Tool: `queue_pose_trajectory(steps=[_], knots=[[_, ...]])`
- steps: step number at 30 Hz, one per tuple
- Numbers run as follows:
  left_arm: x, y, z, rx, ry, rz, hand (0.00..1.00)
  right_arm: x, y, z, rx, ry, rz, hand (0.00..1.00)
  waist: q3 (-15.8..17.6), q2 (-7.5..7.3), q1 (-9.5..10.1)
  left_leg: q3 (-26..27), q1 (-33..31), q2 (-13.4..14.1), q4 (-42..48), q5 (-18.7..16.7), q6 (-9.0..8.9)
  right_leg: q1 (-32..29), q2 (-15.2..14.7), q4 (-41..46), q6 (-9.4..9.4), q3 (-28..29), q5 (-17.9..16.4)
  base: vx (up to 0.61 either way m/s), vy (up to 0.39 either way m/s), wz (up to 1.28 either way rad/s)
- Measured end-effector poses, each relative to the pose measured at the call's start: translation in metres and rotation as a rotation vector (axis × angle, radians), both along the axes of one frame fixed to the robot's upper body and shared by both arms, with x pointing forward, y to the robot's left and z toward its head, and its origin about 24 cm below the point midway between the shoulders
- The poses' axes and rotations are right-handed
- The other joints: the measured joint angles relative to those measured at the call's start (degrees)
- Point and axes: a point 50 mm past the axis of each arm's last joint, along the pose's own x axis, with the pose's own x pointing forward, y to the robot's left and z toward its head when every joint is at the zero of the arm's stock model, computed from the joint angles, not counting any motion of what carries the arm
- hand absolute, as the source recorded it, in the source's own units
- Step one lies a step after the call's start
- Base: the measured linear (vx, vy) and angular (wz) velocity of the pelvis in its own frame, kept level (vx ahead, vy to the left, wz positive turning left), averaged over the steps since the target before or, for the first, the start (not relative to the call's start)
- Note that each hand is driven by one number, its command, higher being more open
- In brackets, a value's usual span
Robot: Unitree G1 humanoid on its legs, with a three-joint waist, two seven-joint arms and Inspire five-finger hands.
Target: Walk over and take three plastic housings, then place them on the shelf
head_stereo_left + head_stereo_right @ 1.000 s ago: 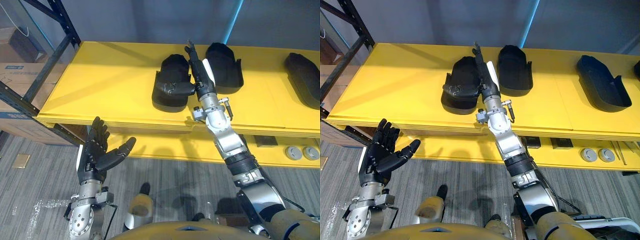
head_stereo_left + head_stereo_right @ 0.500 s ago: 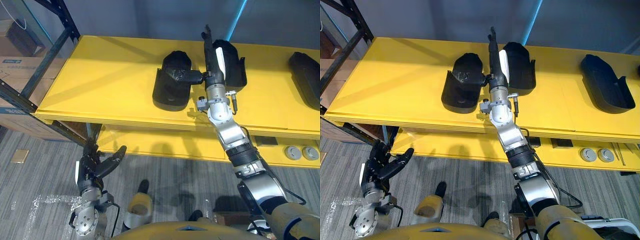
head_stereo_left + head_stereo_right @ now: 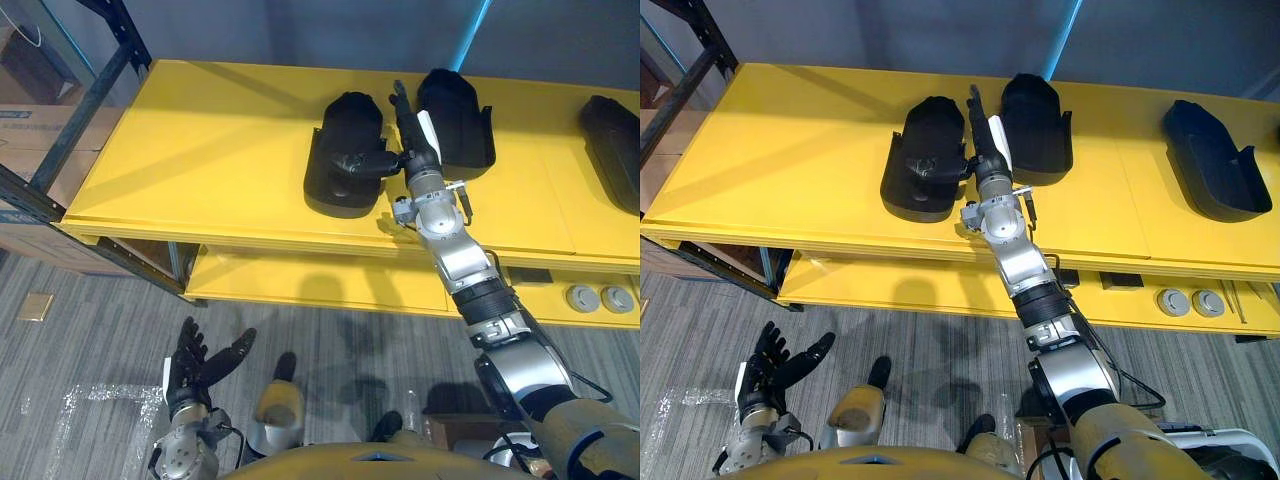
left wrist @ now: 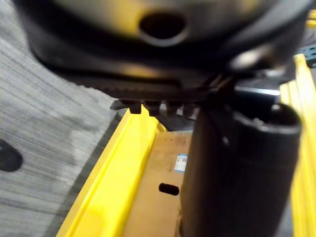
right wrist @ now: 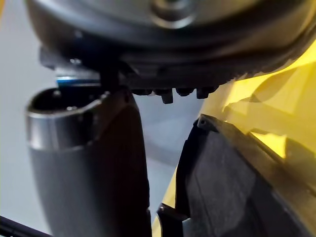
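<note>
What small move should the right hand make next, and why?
The right hand lies between the left housing and the right housing, fingers straight, thumb across the left one. It should probably curl its fingers to pinch that housing's wall; nothing is gripped yet.

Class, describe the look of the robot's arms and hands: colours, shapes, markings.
The right arm and left arm are silver-grey rounded segments; the right shows a black ribbed band. The right hand and left hand are dark, each with a white patch.
</note>
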Motion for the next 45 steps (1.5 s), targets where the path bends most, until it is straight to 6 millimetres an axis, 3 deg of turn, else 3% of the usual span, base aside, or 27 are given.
queue_pose_trajectory(steps=[12, 23, 40, 45], knots=[[-0.006, -0.008, -0.015, -0.107, 0.041, -0.018, 1.0, 0.001, 0.009, -0.011, -0.025, 0.103, 0.101, 1.0, 0.4, -0.48, -0.12, 1.5, 0.8, 0.5, -1.0, 0.1, -0.08, -0.8, 0.1, 0.6, -0.25, 1.6, -0.2, 0.0, -0.003, -0.06], [-0.001, -0.013, -0.014, -0.149, 0.017, -0.035, 1.0, 0.006, 0.02, 0.002, -0.049, 0.097, 0.16, 1.0, 1.2, 0.14, 0.01, 1.0, 0.7, 0.5, -1.1, 0.4, -0.07, -0.9, 0.0, 1.1, -0.4, 1.2, -0.3, -0.01, -0.001, 0.01], [0.005, -0.023, -0.014, -0.168, 0.006, -0.084, 1.0, 0.018, 0.014, 0.0, -0.027, 0.111, 0.076, 1.0, 2.1, 1.06, 0.52, -1.0, 0.7, 0.3, -2.3, 1.8, -0.16, -1.2, -0.5, 4.0, -0.53, -0.7, -2.0, -0.01, -0.01, 0.06], [0.005, -0.022, -0.014, -0.168, 0.006, -0.086, 1.0, 0.018, 0.008, 0.013, -0.029, 0.018, 0.03, 1.0, 2.2, 0.96, 0.13, -0.5, 0.7, 0.4, -3.1, 2.3, -0.16, -2.0, -0.6, 4.1, -0.45, -0.2, -1.9, -0.01, -0.01, -0.04]])
